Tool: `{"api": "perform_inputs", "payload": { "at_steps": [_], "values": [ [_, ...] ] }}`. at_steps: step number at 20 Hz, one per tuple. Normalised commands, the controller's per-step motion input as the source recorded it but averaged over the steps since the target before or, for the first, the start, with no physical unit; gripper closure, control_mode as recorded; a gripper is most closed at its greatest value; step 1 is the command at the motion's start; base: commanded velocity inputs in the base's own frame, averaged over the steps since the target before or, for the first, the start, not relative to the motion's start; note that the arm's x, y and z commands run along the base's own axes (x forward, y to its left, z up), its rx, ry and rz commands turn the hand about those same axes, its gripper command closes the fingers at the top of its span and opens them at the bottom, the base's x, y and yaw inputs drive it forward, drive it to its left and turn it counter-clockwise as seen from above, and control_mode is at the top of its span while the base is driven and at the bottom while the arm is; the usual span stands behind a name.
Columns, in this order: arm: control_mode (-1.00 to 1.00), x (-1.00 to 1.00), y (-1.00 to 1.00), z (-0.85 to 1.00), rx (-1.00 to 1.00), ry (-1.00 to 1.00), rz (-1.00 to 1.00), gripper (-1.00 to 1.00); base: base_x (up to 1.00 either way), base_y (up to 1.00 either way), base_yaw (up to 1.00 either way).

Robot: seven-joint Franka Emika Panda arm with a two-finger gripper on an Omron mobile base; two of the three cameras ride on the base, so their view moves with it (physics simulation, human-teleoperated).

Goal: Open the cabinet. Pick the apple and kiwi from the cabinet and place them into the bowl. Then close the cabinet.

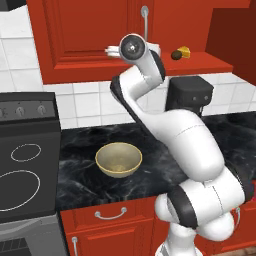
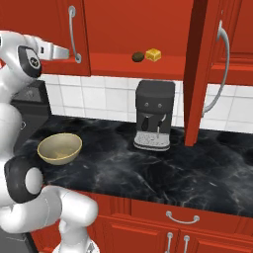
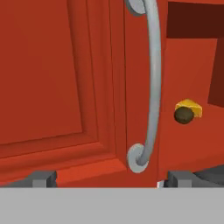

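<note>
Right door of the cabinet (image 2: 197, 74) stands open, left door shut. The gripper (image 3: 105, 179) faces the left handle (image 3: 151, 83), jaws wide, holding nothing. Kiwi (image 2: 138, 57) sits on the shelf by the cheese (image 2: 153, 55); bowl (image 1: 118, 159) waits on the bench (image 2: 163, 168). Next, I'd judge: close on that handle and pull.

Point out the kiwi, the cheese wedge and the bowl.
kiwi (image 2: 138, 57), right base view, centre of the dark fruit.
cheese wedge (image 2: 153, 55), right base view, its yellow front face.
bowl (image 1: 118, 159), left base view, speckled inside near the middle.
</note>
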Motion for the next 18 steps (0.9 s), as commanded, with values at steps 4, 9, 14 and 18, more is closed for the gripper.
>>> {"api": "perform_inputs", "payload": {
  "at_steps": [4,9,14,18],
  "values": [
    [-1.0,0.59,-0.17,0.46,0.13,0.07,0.0,-1.0,0.0,0.0,0.0],
    [-1.0,0.25,-0.04,0.05,0.02,0.0,0.0,-1.0,0.0,0.0,0.0],
    [-1.0,0.11,-0.05,-0.03,0.0,0.0,0.02,-1.0,0.0,0.0,0.0],
    [-1.0,0.25,-0.26,-0.01,0.0,0.0,0.05,-1.0,0.0,0.0,0.0]
  ]
}}
